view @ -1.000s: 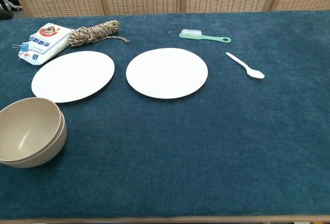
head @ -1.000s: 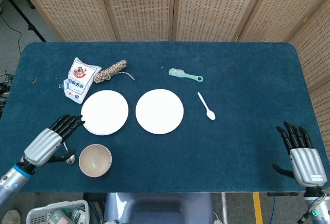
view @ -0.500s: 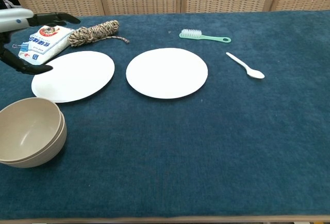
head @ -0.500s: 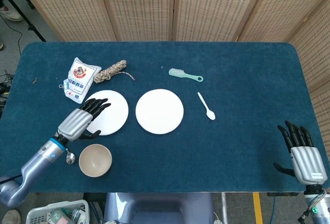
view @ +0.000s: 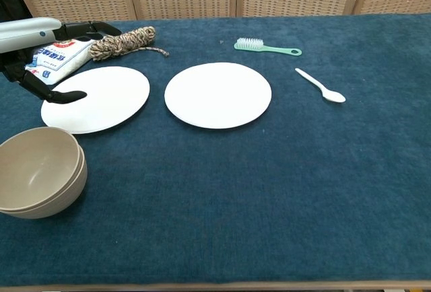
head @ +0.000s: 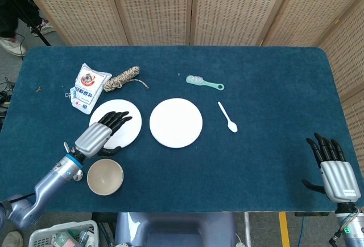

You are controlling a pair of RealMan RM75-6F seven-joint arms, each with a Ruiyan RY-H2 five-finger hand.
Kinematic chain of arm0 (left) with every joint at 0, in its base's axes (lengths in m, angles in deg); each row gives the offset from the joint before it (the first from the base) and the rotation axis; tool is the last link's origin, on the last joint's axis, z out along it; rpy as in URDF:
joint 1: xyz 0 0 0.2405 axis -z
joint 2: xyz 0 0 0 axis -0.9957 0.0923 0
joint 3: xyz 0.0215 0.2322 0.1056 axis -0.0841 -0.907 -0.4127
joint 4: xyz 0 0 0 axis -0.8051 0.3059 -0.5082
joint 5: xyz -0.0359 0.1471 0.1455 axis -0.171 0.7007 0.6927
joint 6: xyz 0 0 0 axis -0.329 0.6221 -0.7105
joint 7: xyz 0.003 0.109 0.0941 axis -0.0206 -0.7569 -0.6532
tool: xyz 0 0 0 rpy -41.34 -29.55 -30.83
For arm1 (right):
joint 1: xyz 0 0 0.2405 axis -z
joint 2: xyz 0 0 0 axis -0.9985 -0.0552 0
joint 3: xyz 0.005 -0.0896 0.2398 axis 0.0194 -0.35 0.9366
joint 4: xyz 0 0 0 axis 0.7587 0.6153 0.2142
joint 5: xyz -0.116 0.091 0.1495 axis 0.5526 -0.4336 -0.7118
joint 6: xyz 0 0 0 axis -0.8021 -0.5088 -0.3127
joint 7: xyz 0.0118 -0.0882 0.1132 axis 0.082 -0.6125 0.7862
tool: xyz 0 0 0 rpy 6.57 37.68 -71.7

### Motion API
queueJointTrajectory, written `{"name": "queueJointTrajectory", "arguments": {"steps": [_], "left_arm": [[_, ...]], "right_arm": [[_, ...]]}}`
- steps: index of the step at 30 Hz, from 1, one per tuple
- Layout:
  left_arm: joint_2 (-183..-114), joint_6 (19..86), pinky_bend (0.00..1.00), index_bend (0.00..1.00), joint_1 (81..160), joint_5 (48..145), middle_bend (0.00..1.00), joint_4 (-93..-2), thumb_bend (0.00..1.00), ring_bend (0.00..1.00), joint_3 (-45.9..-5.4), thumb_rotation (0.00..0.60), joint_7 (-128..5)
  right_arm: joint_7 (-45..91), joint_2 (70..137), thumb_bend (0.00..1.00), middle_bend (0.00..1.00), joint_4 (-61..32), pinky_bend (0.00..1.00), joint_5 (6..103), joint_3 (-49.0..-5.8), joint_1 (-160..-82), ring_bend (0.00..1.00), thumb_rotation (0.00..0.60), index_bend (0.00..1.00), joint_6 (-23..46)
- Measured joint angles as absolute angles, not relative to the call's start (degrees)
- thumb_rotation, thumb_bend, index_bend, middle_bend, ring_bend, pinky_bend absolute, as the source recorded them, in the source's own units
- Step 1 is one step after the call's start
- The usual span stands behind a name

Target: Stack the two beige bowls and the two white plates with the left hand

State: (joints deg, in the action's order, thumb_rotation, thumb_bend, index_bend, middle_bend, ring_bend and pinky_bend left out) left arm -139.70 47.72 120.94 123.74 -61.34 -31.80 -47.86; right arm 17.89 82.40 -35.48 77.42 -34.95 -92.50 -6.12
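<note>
Two beige bowls [head: 104, 177] [view: 39, 172] sit nested one inside the other at the table's near left. Two white plates lie flat side by side: the left plate [head: 126, 116] [view: 101, 100] and the right plate [head: 176, 122] [view: 217, 94]. My left hand [head: 103, 133] [view: 50, 43] hovers over the left plate with fingers spread and nothing in it; its thumb reaches over the plate's left part. My right hand [head: 332, 167] hovers open at the table's near right corner, far from everything.
A snack packet [head: 87, 87] [view: 57, 53] and a coil of rope [head: 126, 78] [view: 124, 42] lie behind the left plate. A green brush [head: 203, 82] [view: 267, 48] and a white spoon [head: 227, 117] [view: 322, 86] lie right of the plates. A metal spoon [head: 76, 173] lies left of the bowls.
My left hand has moved from beside the bowls up and to the right, and is over the left plate. The right hand has stayed put.
</note>
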Motion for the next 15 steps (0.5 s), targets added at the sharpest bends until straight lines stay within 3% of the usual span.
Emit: {"name": "queueJointTrajectory", "arguments": {"steps": [15], "left_arm": [[-148.62, 39.85, 0.0, 0.0, 126.53, 119.44, 0.0, -55.02, 0.34, 0.0, -29.16, 0.6, -53.18]], "right_arm": [[16.52, 83.16, 0.0, 0.0, -35.1, 0.0, 76.63, -35.06, -92.87, 0.0, 0.6, 0.02, -5.16]]}}
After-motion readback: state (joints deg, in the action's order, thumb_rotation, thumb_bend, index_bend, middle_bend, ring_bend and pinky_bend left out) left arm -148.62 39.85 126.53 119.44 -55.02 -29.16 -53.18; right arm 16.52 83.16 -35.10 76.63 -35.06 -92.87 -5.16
